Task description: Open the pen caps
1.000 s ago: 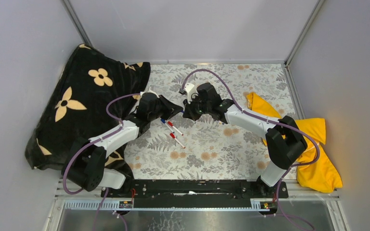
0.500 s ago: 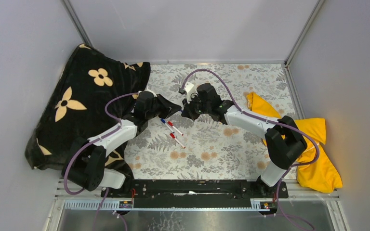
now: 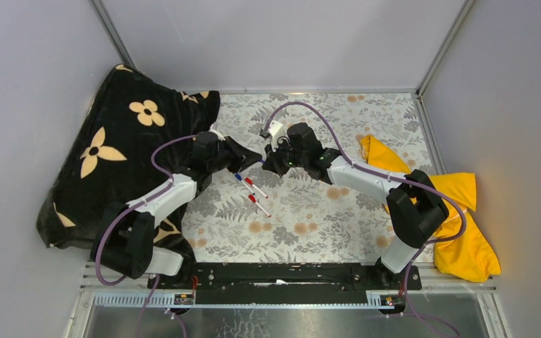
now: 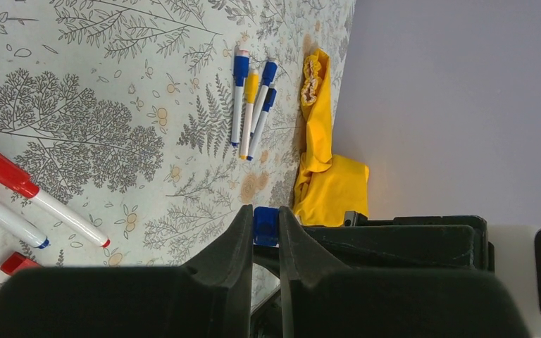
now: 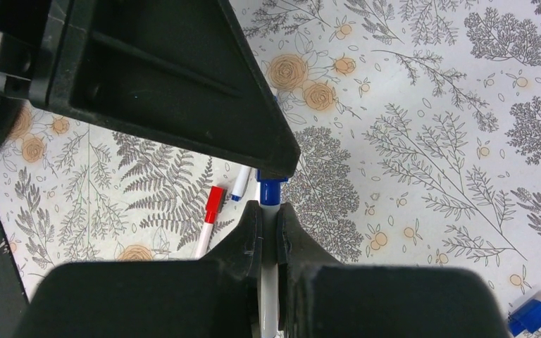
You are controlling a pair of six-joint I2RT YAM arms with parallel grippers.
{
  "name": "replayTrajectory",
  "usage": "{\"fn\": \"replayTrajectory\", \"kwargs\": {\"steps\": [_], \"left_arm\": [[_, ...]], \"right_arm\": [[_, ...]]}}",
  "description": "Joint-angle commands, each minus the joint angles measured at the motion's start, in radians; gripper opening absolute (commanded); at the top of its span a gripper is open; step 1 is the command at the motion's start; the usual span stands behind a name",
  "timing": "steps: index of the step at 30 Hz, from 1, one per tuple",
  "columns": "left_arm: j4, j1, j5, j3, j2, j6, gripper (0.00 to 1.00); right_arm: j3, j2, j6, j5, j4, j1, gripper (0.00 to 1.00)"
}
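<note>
- Top view: the left tool (image 3: 255, 160) and the right tool (image 3: 272, 163) stand tip to tip above the floral surface (image 3: 324, 225). Loose pens (image 3: 252, 190) lie just on the near side of both.
- Left wrist view: the left tool is clenched on a blue cap (image 4: 266, 224), pinched at its fingertips. Four capped pens (image 4: 252, 98) lie well ahead, beside a yellow cloth (image 4: 327, 186).
- Right wrist view: the right tool grasps a white pen (image 5: 270, 296) by its barrel. The blue cap is just past its fingertips, against the left tool's tip. A red-capped pen (image 5: 210, 215) lies to the left.
</note>
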Motion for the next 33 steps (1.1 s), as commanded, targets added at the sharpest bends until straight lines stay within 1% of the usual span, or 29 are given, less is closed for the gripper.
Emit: {"fn": "replayTrajectory", "kwargs": {"steps": [1,12,33], "left_arm": [[0.006,0.111,-0.157,0.023,0.006,0.036,0.0],[-0.002,0.221,-0.138,0.013,0.023,0.045,0.0],[0.01,0.32,-0.123,-0.015,0.031,0.046,0.0]], "right_arm": [[-0.038,-0.068,-0.009,0.0,-0.117,-0.007,0.0],[-0.063,-0.102,-0.015,0.0,-0.133,-0.029,0.0],[-0.103,-0.123,-0.011,-0.013,-0.119,-0.059,0.0]]}}
